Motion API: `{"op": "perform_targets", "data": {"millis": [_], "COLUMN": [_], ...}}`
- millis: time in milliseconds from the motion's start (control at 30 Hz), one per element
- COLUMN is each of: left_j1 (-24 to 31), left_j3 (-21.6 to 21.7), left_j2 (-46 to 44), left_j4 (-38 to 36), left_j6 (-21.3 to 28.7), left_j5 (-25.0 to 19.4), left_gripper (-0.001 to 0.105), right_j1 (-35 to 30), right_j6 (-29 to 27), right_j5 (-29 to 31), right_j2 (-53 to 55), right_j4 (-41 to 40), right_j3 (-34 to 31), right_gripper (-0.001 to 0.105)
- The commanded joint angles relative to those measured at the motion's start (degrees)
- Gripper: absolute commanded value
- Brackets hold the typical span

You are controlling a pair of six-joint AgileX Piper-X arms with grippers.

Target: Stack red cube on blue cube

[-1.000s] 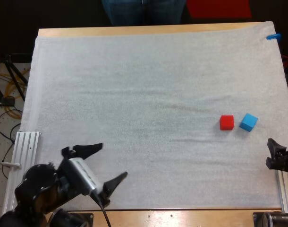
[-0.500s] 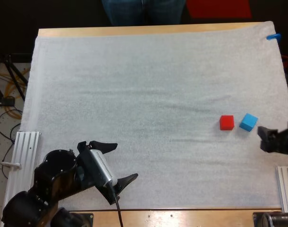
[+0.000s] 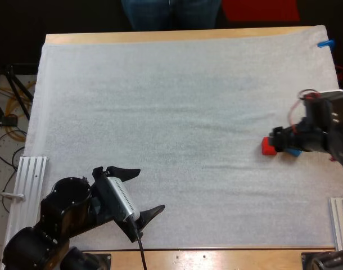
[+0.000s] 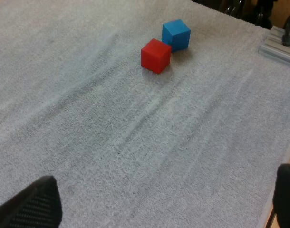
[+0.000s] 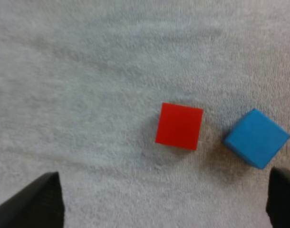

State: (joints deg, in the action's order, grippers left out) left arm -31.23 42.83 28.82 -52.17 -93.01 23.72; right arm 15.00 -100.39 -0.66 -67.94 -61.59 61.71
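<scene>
A white mat (image 3: 160,112) covers the wooden table (image 3: 160,37) in the high view, and a person's legs (image 3: 171,12) stand at its far side. Your left gripper (image 3: 150,190) hangs over the near part of the mat, its fingers spread wide and holding nothing. Your right gripper (image 3: 277,140) is over the two cubes near the mat's right edge. It hides part of the red cube (image 3: 266,147), and the blue cube (image 3: 294,152) shows as a sliver just beside it.

In the left wrist view you see that arm's fingers (image 4: 33,206) far apart over bare mat, with the red cube (image 4: 156,55) and blue cube (image 4: 176,34) well ahead, close together.

In the right wrist view your fingers (image 5: 43,199) stand wide open and clear of both cubes. The red cube (image 5: 179,126) lies flat on the mat, the blue cube (image 5: 257,138) just beside it, turned at an angle, a narrow gap between them.
</scene>
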Motion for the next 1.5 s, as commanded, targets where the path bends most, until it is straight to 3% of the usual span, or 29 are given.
{"op": "perform_targets", "data": {"millis": [0,367,1100,1200,1367,1467], "left_j1": [-0.2,-0.2,-0.2,-0.2,-0.2,-0.2], "left_j3": [0.4,0.4,0.4,0.4,0.4,0.4], "left_j2": [0.0,0.0,0.0,0.0,0.0,0.0], "left_j4": [0.7,0.9,1.1,1.1,1.1,1.1], "left_j6": [-0.1,-0.1,-0.1,-0.1,-0.1,-0.1], "left_j5": [-0.4,-0.4,-0.4,-0.4,-0.4,-0.4], "left_gripper": [0.087,0.087,0.087,0.087,0.087,0.087], "right_j1": [0.1,0.1,0.1,0.1,0.1,0.1], "right_j6": [0.9,2.5,3.0,3.0,3.9,4.0], "right_j5": [0.7,0.7,-1.3,-1.3,-1.3,-1.3], "right_j2": [-1.5,-16.6,-29.8,-30.8,-31.4,-31.4], "right_j4": [1.3,4.7,11.1,11.1,11.4,11.4], "right_j3": [0.5,0.5,0.5,0.8,0.8,0.8], "right_gripper": [0.083,0.080,0.078,0.070,0.039,0.029]}}
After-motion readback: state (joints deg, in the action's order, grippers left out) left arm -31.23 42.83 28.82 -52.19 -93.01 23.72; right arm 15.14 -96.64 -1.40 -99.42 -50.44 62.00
